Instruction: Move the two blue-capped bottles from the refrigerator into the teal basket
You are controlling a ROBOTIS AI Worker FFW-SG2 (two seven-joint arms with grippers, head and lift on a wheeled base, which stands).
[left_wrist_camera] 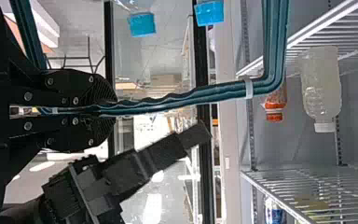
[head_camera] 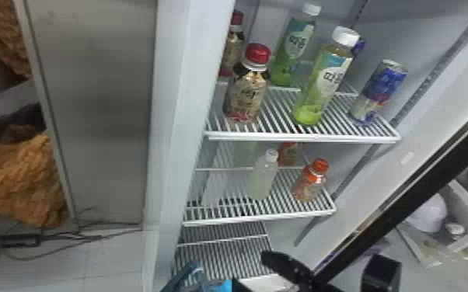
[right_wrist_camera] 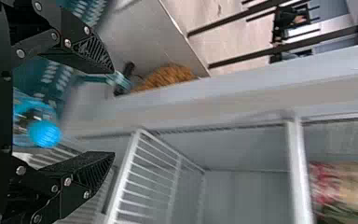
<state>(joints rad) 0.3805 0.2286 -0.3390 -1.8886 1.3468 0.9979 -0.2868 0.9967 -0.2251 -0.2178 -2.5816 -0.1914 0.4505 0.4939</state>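
In front of the open refrigerator [head_camera: 188,97], the teal basket [right_wrist_camera: 35,77] could bump a shelf [head_camera: 260,218] if I turn it carelessly. Both blue-capped bottles [left_wrist_camera: 141,24] [left_wrist_camera: 209,12], apparently inside, might then topple. My left jaws pinch the handle [left_wrist_camera: 191,97]; uneven weight could twist it. My right jaws, spread near a blue cap [right_wrist_camera: 45,134], risk snagging it.

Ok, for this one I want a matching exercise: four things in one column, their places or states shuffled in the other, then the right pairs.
1. left gripper
2. front can
3. right gripper
4. front orange-capped bottle

A. fingers apart
B. right of the white-capped bottle
C. closed on the teal handle
D. upper shelf, right side

Pairs: 1-C, 2-D, 3-A, 4-B
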